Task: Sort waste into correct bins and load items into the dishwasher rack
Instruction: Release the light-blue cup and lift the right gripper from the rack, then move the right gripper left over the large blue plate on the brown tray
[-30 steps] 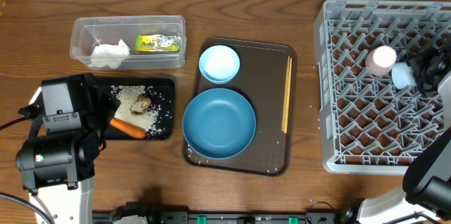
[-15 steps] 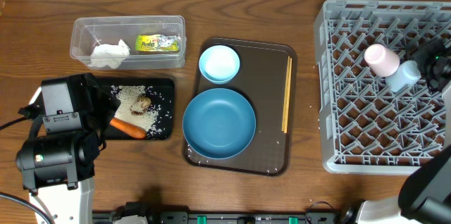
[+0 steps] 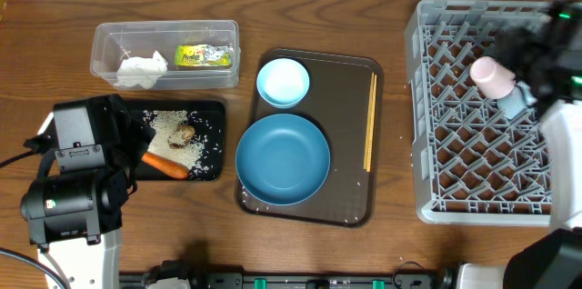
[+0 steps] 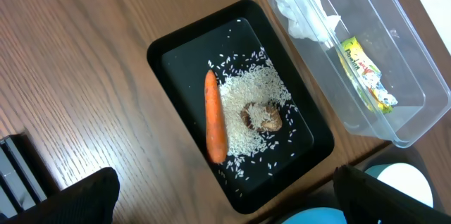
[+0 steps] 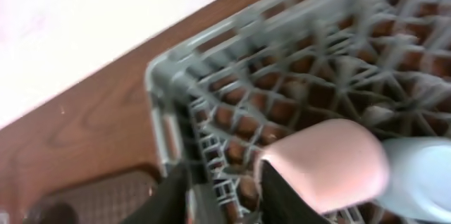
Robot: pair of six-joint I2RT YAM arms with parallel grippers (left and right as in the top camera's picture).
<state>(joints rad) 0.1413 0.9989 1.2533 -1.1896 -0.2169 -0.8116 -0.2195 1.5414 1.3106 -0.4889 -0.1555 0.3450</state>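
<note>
Over grey lattice rack [image 3: 455, 171], right gripper [image 5: 222, 173] slightly parted beside smooth pink cup [image 5: 324, 160]; left gripper [image 4: 225, 182] spread

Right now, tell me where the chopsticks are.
In the overhead view, the chopsticks lie along the right edge of the dark-brown tray, between the blue plate and the dishwasher rack.

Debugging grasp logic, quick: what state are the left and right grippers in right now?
Left gripper: open wide, empty, above the shallow black rectangular tray.
Right gripper: narrowly open, nothing between its fingers; view is blurred.
</note>
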